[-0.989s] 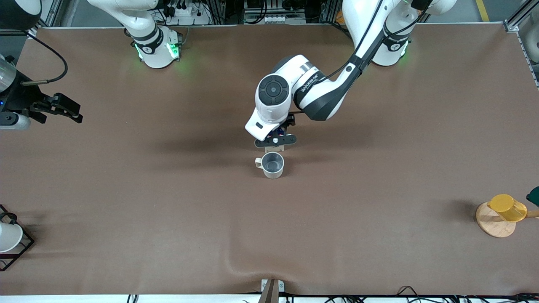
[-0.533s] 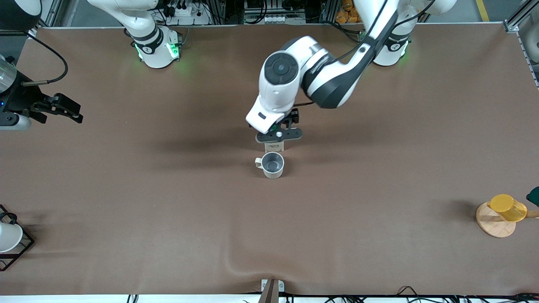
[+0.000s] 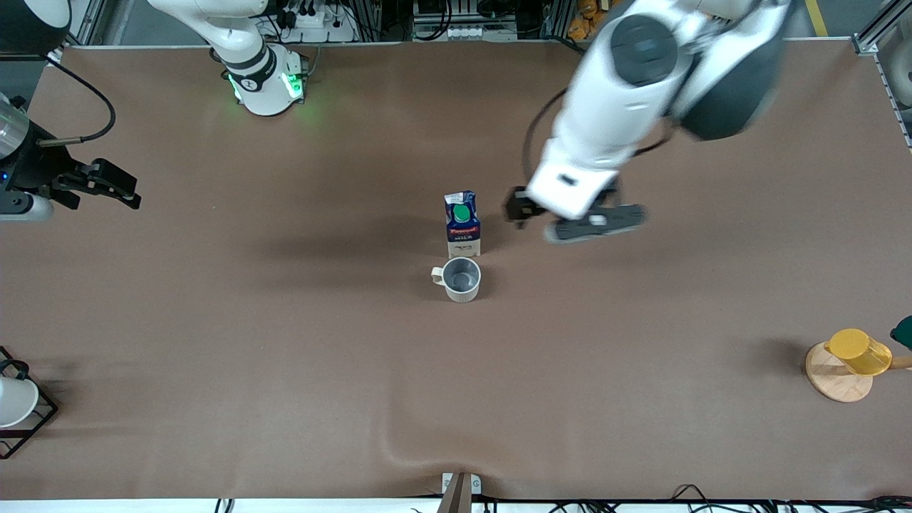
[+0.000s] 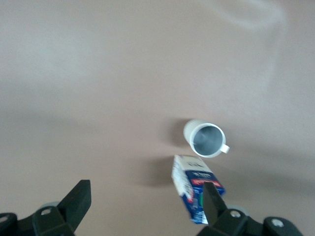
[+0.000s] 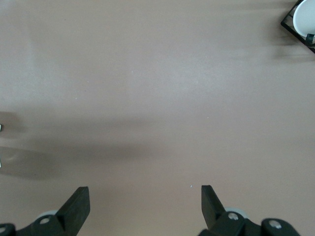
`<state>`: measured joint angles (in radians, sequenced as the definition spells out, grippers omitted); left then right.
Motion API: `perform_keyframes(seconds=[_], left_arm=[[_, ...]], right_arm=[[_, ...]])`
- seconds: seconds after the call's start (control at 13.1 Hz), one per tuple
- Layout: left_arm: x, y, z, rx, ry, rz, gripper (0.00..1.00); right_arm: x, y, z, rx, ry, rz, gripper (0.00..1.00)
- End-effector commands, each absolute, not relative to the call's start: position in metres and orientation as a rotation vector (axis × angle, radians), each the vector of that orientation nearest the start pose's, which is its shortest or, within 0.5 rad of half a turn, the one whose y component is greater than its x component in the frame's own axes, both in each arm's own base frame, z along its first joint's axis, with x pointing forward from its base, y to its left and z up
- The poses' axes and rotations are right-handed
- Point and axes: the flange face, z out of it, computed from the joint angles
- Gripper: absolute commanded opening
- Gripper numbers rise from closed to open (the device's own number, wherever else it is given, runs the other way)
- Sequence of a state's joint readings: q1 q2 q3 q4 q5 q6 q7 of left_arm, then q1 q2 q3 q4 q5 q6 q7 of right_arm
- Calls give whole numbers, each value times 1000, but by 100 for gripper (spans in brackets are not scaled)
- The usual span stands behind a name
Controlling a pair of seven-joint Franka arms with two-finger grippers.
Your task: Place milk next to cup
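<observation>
We saw the milk carton standing upright on the brown table, just beside the beige-grey mug and farther from the front camera. The left gripper hung over the table toward the left arm's end, jaws spread and empty. The right gripper waited over the right arm's end, jaws spread too.

The white left arm is smeared by motion blur. In the left wrist view a black fingertip covers a corner of the dark blue milk carton. The white cup in a black wire rack is cut by the front view's edge.
</observation>
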<state>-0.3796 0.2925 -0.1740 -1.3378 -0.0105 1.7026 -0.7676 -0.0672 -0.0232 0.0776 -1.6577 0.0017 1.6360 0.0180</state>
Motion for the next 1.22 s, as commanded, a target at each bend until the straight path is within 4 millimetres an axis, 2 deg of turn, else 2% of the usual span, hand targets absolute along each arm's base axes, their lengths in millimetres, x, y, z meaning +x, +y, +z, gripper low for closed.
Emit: perform_keyframes(seconds=[0.0,0.15,0.3,0.53,0.99,1.14], left_arm=[[564,-270,604,-3181,-336,-56,100],[571,-222,621,-3172,-331,-64,100],[575,-176,631,-3164,-243,-47,100],[576,-131,642,-3146,-165,-44,100],[577,-88,646,-3142,-75,-25,100],[564,-85,657,-3139,-16,-34,100]], right_arm=[[554,4,604,-3138,-2,3,100],[554,4,603,-3138,-2,5,100],[554,5,602,-3138,-2,7,100],[554,5,602,-3138,-2,7,100],[554,6,602,-3138,-4,7,100],[554,6,602,-3138,-4,7,100]])
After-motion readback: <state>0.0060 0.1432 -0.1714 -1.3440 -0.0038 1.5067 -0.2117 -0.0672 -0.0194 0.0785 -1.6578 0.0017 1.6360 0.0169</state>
